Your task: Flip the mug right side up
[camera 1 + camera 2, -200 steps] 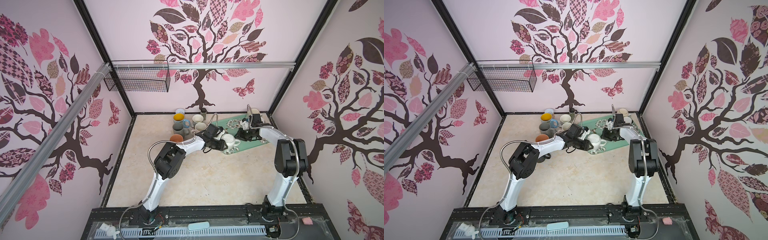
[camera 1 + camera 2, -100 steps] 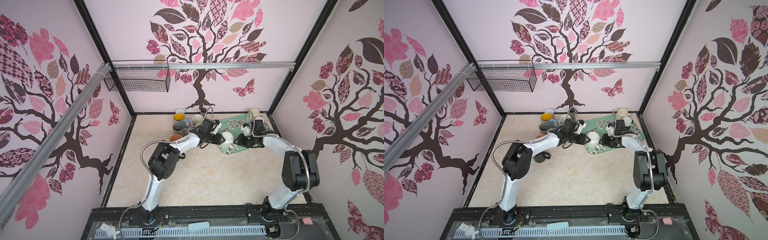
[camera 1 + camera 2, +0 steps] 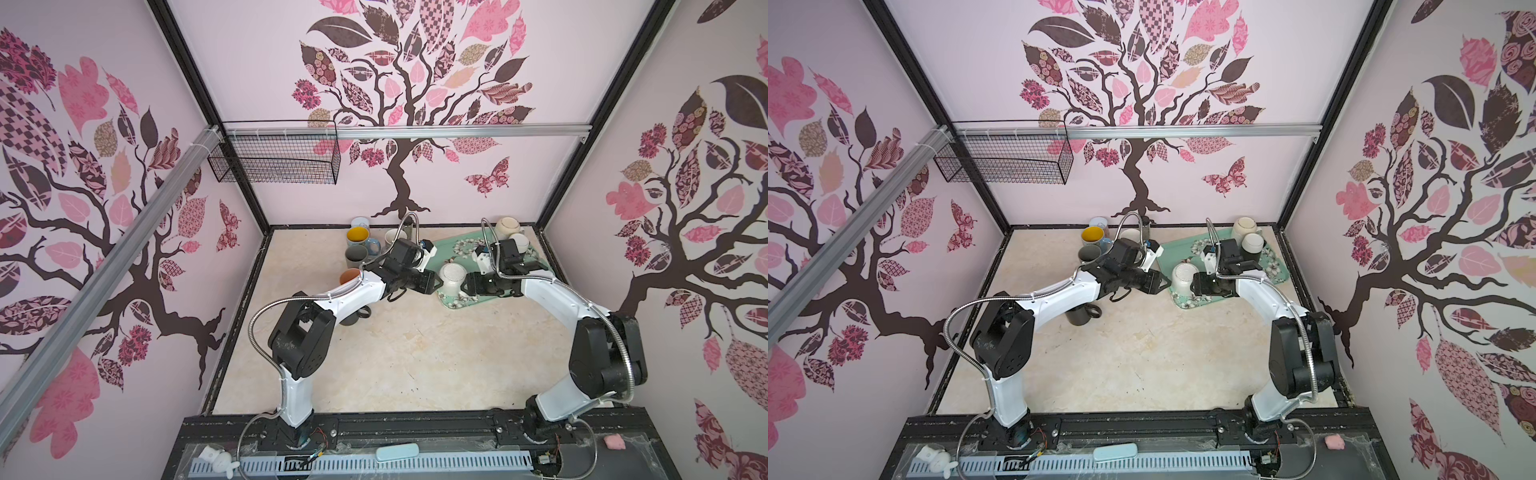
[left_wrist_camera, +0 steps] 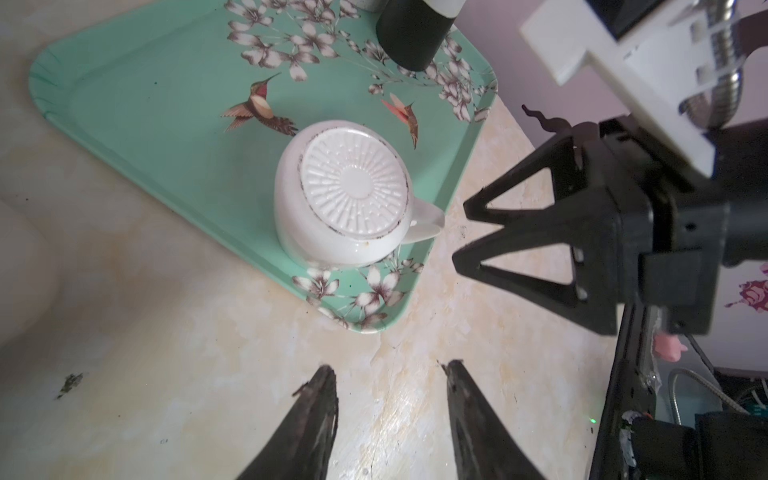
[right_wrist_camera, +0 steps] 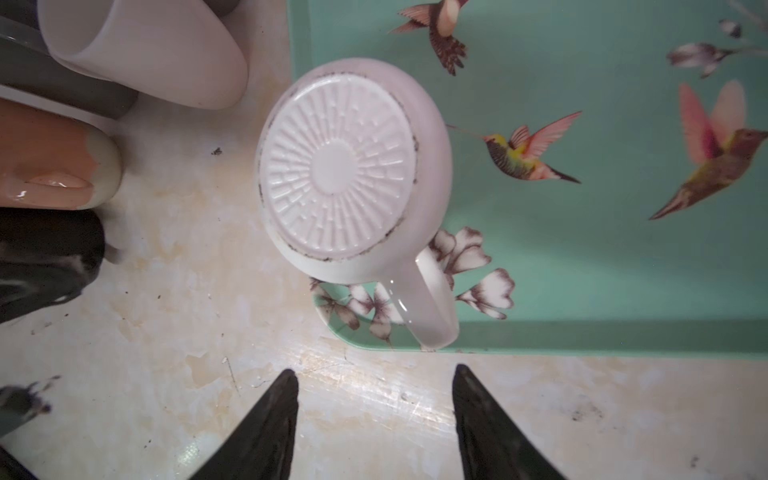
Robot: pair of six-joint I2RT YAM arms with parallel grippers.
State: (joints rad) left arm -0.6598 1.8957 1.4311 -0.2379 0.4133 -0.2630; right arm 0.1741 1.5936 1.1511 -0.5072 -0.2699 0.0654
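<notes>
Let go of the mug; still bottom-up.
Left it standing rim-down at the near corner of the tray, with ribbed base showing and handle reaching over the tray's edge toward the right gripper. Spread that gripper's jaws from nearly closed a second ago to well apart, now empty and just clear. Kept the left gripper partly spread and empty too (touching nothing). Means no flip achieved yet; probably calls for a fresh grasp by handle or wall.
</notes>
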